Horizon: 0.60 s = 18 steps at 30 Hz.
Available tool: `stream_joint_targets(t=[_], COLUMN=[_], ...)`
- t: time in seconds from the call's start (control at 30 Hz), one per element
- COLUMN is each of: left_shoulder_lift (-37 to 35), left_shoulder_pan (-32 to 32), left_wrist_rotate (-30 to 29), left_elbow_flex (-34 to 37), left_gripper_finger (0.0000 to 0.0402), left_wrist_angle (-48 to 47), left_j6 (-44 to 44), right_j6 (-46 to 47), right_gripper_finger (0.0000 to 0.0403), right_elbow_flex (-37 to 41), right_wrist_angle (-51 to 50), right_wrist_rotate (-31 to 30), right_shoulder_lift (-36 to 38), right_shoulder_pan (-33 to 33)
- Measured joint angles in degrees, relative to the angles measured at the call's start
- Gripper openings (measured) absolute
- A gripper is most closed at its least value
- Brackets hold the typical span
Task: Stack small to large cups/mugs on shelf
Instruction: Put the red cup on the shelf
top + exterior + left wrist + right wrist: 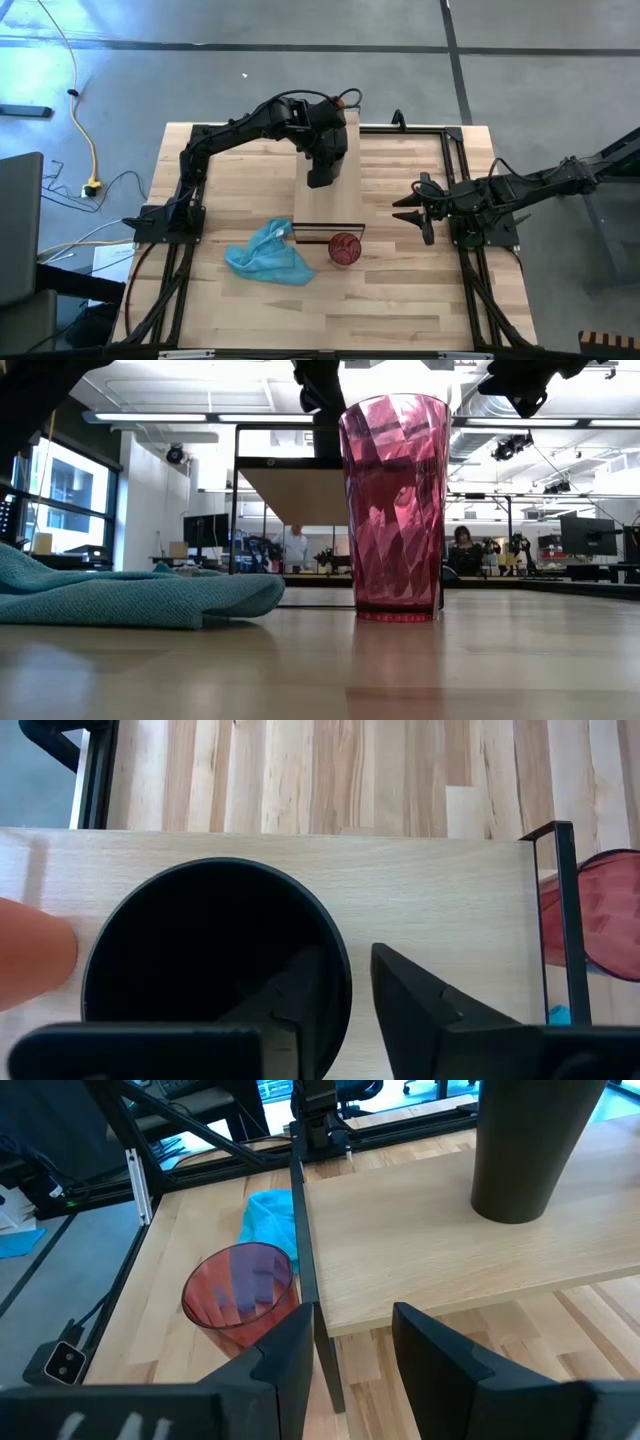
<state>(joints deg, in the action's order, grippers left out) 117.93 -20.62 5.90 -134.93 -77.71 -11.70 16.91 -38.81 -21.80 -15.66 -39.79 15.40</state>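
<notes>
Three cups (1 black [215, 970], 1 orange [35, 955], 1 pink [344, 248]).

the slatted wooden table [400, 290] fills the middle of the high view, with a black frame along its left, right and upper edges. the shelf [330, 195], a pale plank, stands at the centre and runs from the upper edge down toward mid-table, its black end frame at the lower end. the pink cup [344, 248] stands upright on the table just below that end, slightly to the right. a blue cloth [268, 254] lies crumpled to the cup's left, near it but apart, below and left of the shelf end.
</notes>
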Motion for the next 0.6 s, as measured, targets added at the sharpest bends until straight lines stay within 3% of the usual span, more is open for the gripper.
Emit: stream_joint_targets(t=[0.6], left_shoulder_lift=[-2.5], left_shoulder_pan=[0.0], left_wrist_rotate=[-1.9], left_elbow_flex=[0.0], left_gripper_finger=[0.0097], left_wrist_angle=[0.0], left_j6=[-0.5], right_j6=[-0.3], right_gripper_finger=[0.013], right_elbow_flex=[0.0], right_wrist_angle=[-0.2], right_wrist_rotate=[0.0], right_shoulder_lift=[0.0], right_shoulder_pan=[0.0])
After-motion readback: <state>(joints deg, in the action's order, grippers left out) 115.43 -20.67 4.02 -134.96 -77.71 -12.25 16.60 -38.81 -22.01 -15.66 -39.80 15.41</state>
